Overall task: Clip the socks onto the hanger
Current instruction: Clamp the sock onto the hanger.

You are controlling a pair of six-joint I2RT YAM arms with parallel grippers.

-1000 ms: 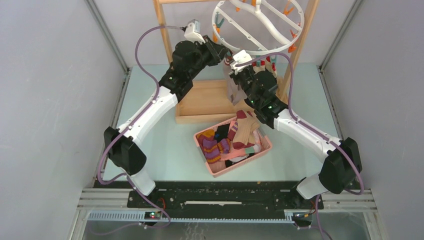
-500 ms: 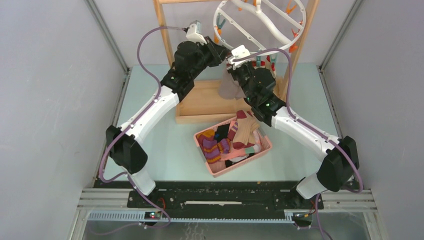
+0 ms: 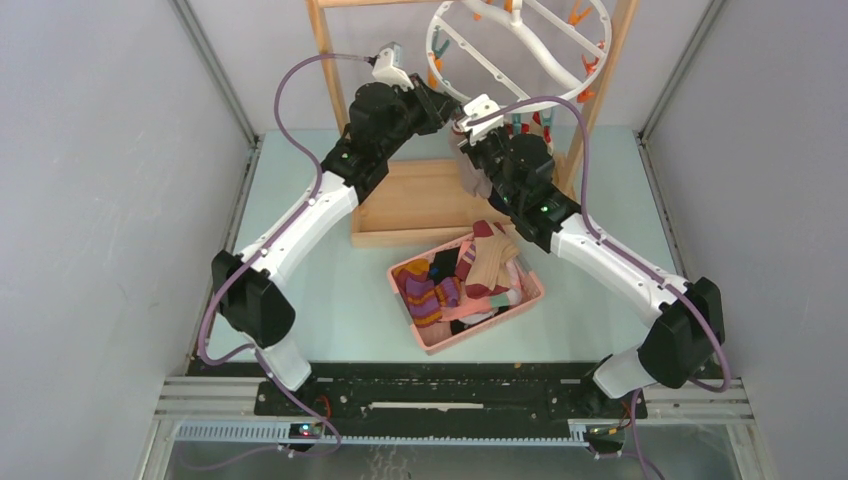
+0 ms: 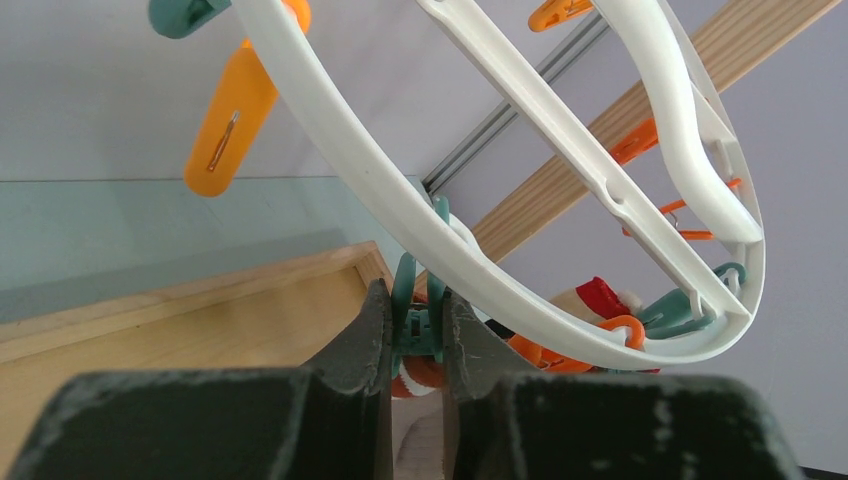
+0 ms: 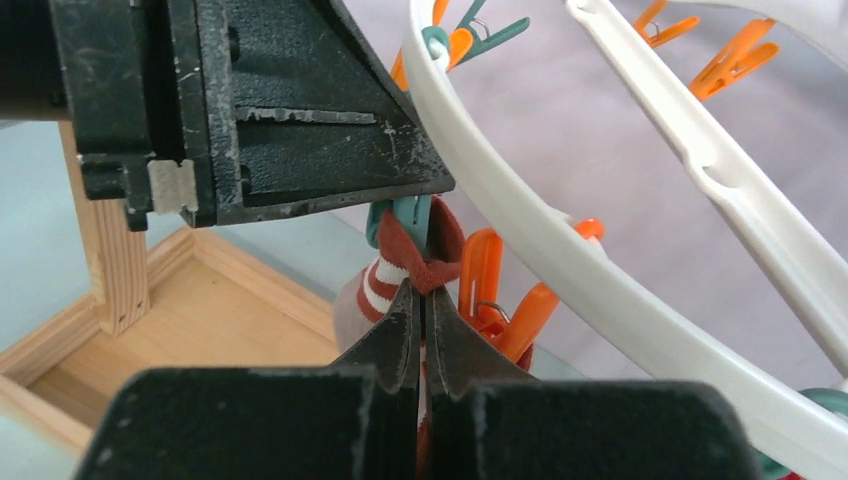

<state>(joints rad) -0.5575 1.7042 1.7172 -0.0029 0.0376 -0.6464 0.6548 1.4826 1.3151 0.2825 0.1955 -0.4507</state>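
The left hand point(image 4: 418, 335) is clamped on a teal clip point(image 4: 407, 290) hanging from the rim of the hanger point(image 4: 330, 140). Its fingers are nearly together, with the clip squeezed between them. Just under it sits the right hand point(image 5: 422, 300), fingers fully closed on the cuff of a sock point(image 5: 385, 262), rust-red with white stripes. That cuff is right at the fingertips and touches the teal clip just above them. The rest of the sock dangles below the hand.

So this looks like the clipping step itself: sock at the clip, clip pressed. Whether the clip has bitten onto the fabric cannot be told from these views.

What's done? Beyond the left hand, at the far side of the rim, a red and cream piece of fabric point(image 4: 600, 298) shows among the clips. It is probably a sock already hung, though the count cannot be read.

What's left? Plenty, by the look of it. Below the right hand, the pink basket point(image 3: 487, 323) on the surface point(image 3: 330, 290) holds a heap of socks point(image 3: 425, 290). Above the left hand, an orange clip point(image 4: 235, 110) hangs free.

No brand, label or lettering is readable anywhere.
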